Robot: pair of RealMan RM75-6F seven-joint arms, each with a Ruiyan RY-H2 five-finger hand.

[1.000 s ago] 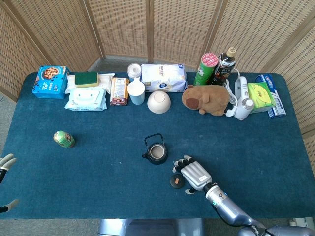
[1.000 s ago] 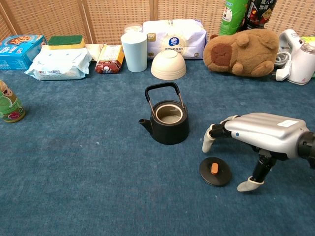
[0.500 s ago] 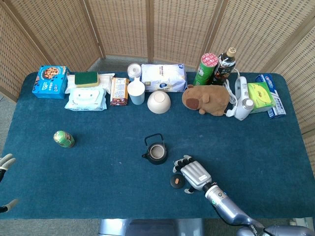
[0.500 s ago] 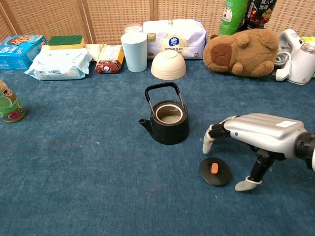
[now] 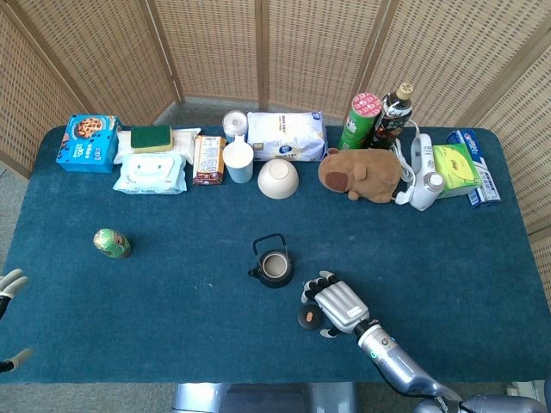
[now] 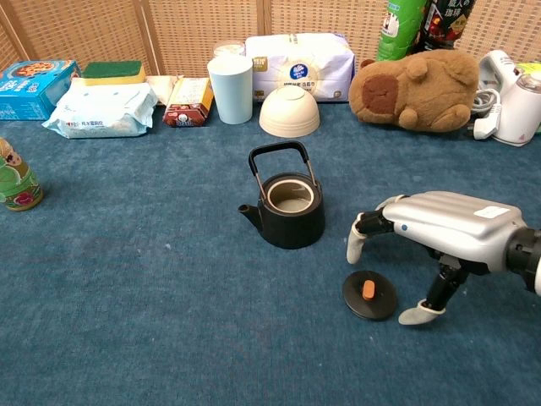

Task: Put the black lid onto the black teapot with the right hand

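My right robot hand (image 6: 439, 233): it hovers palm down just over the near right part of the tabletop (image 6: 152, 321), fingers spread and holding nothing; one fingertip hangs just right of the lid, another above its far edge, and I cannot tell whether either touches it.
My left robot hand (image 5: 9, 288): only pale fingertips show at the near left edge of the head view, apart, holding nothing.
Black lid (image 6: 369, 294): it lies flat on the tabletop with its orange knob up, just under and left of my right robot hand, and near-right of the teapot with a gap between them.
Black teapot (image 6: 289, 208): it stands upright in the middle of the tabletop, handle raised, mouth open and uncovered, spout pointing left.
Progress: nothing is done yet as I judge it; the lid is not gripped. I have yet to close on the knob or rim, lift, carry left and far past the raised handle, and seat it in the opening.
Beyond: a white bowl (image 6: 289, 112), a cup (image 6: 230, 89) and a plush animal (image 6: 414, 89) stand along the far side.
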